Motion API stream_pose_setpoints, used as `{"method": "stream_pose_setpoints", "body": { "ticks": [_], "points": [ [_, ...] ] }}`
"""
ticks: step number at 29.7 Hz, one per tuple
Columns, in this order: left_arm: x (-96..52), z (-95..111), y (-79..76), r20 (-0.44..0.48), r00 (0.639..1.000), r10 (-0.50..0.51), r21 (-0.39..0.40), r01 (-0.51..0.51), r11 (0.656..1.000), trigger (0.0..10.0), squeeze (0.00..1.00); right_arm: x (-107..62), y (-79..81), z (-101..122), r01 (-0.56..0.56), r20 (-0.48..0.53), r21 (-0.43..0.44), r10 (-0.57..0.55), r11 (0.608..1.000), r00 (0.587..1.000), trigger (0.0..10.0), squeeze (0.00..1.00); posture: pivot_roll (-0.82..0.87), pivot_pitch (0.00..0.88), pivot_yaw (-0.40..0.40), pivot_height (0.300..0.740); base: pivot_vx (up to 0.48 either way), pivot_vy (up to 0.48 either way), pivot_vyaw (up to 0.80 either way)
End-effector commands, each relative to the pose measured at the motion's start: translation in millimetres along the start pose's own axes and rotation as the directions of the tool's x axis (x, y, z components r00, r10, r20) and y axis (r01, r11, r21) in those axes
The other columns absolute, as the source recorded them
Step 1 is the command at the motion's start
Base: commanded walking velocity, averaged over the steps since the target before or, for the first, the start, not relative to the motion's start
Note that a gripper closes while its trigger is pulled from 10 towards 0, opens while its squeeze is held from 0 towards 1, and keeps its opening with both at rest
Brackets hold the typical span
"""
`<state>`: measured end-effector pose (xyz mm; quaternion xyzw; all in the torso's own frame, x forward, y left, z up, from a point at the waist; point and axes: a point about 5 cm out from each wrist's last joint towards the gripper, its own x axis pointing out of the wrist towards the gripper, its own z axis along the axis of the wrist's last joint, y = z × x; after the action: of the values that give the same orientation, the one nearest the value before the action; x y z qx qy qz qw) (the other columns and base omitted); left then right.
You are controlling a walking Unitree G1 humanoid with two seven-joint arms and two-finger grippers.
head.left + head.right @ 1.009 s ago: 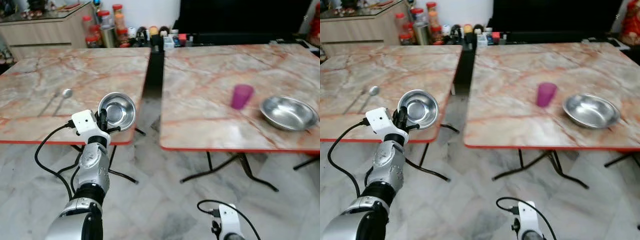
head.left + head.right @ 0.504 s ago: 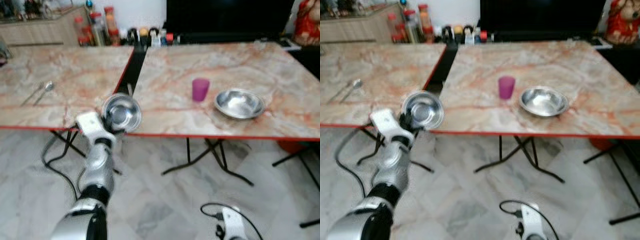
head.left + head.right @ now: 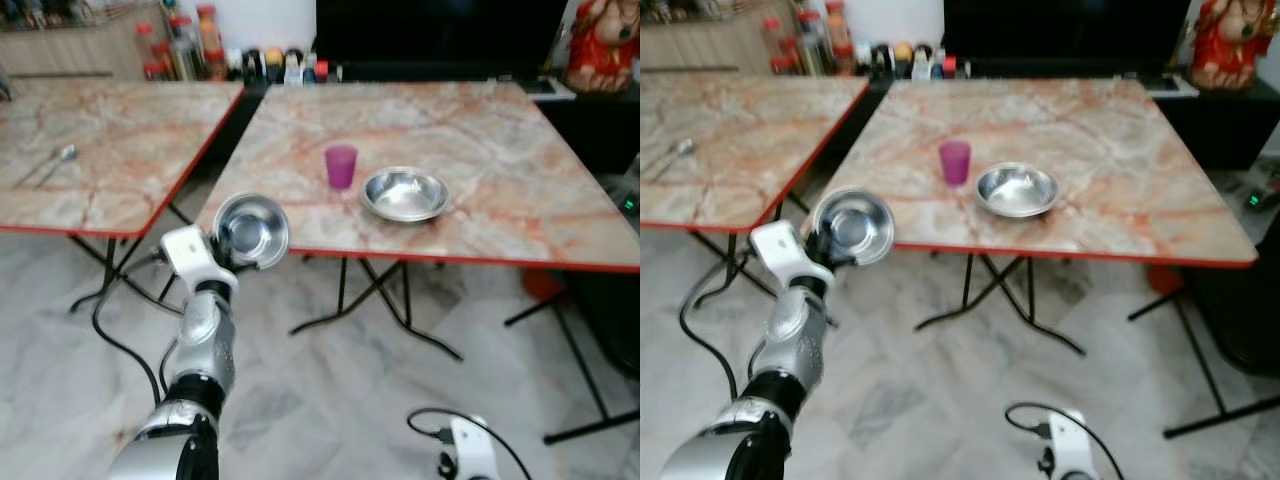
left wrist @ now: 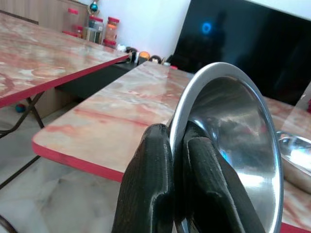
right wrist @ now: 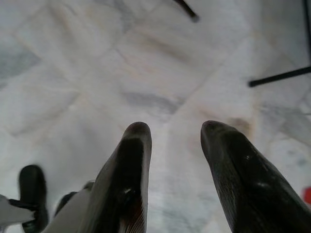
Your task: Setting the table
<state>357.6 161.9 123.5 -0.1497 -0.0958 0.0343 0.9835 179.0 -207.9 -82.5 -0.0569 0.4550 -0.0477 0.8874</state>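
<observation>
- Two steel bowls are seen at this moment: a small steel bowl (image 3: 252, 229) is carried by the left gripper (image 4: 176, 145) in front of the near corner of the right-hand marble table (image 3: 480, 140), and a wider steel dish (image 3: 404, 194) already rests on that table.
- The small bowl is held by its rim alone, the two black fingers (image 4: 150, 189) pinched tight with the thin metal edge between them; it is tilted on its side, its hollow turned away from the table.
- A purple cup (image 3: 340, 166) stands just beside the dish, apart from it.
- A spoon (image 3: 62, 155) lies on the left-hand table (image 3: 110, 140), well apart from the setting.
- The bowl is judged light, rigid and hard to damage, yet smooth and polished, so a rim pinch is thought liable to slip or swing if jolted.
- A hold on the rim is considered the only practical one, since the curved wall offers no flat face; a deeper bite over the lip would be steadier.
- A level, gentle set-down is thought advisable, as a thin steel bowl dropped on marble may skid or rock.
- The right gripper (image 5: 172, 160) hangs low over the pale tiled floor (image 5: 146, 68), its fingers parted and empty.
</observation>
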Motion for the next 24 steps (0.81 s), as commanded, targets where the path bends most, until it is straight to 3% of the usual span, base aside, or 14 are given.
{"method": "stream_pose_setpoints", "body": {
  "ticks": [1,7,19,24],
  "points": [
    [-0.8,4.1,11.7,0.016,0.999,0.030,0.008,-0.030,1.000,10.0,0.00,0.9,9.1,4.5,-0.021,0.012,0.014,0.021,1.000,1.000,10.0,0.00,0.02,0.000,0.016,0.740,0.000,-0.375,0.00],
    [-3.1,3.5,14.4,0.016,0.999,0.032,0.008,-0.033,0.999,10.0,0.00,1.0,9.0,5.5,-0.020,0.015,0.014,0.020,1.000,1.000,10.0,0.00,0.03,0.000,0.013,0.740,0.000,-0.328,0.00],
    [-6.0,8.4,29.0,0.041,0.996,0.082,-0.043,-0.081,0.996,10.0,0.00,1.1,9.3,5.7,-0.018,0.015,0.017,0.018,1.000,1.000,10.0,0.00,0.03,0.000,0.014,0.740,0.000,0.000,0.00],
    [-4.9,8.5,28.8,0.029,0.997,0.078,-0.017,-0.077,0.997,10.0,0.00,1.2,9.0,6.5,-0.018,0.019,0.035,0.017,0.999,1.000,10.0,0.00,0.03,0.000,0.009,0.740,0.000,0.000,0.00]
  ]
}}
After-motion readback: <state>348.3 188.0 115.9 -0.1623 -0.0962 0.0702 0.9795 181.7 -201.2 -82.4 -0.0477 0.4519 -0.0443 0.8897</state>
